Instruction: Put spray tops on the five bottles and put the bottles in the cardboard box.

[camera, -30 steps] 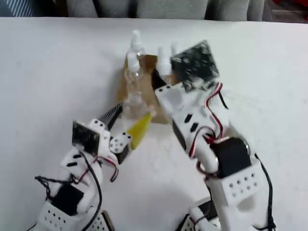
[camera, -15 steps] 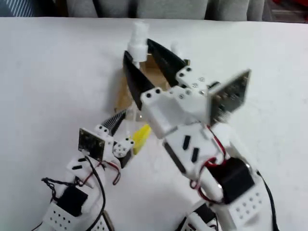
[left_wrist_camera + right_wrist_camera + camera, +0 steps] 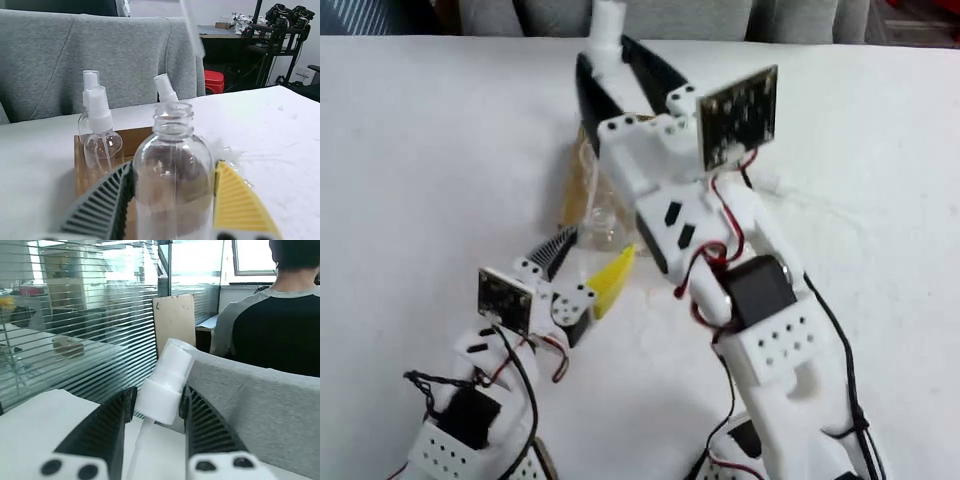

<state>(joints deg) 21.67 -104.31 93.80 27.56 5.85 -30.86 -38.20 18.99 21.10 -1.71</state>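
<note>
My left gripper (image 3: 172, 185) is shut on a clear, uncapped bottle (image 3: 172, 170), held upright in front of the cardboard box (image 3: 80, 165); from above the bottle (image 3: 597, 228) stands between its grey and yellow fingers. In the box stand three clear bottles with white spray tops (image 3: 102, 127). My right gripper (image 3: 157, 400) is shut on a white spray top (image 3: 164, 385), its thin tube hanging down. In the high view that spray top (image 3: 605, 30) is raised over the far side of the box (image 3: 575, 185).
The white table (image 3: 440, 150) stretches wide on both sides of the box. A grey sofa back (image 3: 75, 55) runs along the table's far edge. The right arm's body (image 3: 720, 260) reaches over the box's right side.
My right arm has lifted from the box with the spray top and swung it up and away toward the table's far edge. My left gripper and its bottle have hardly moved.
</note>
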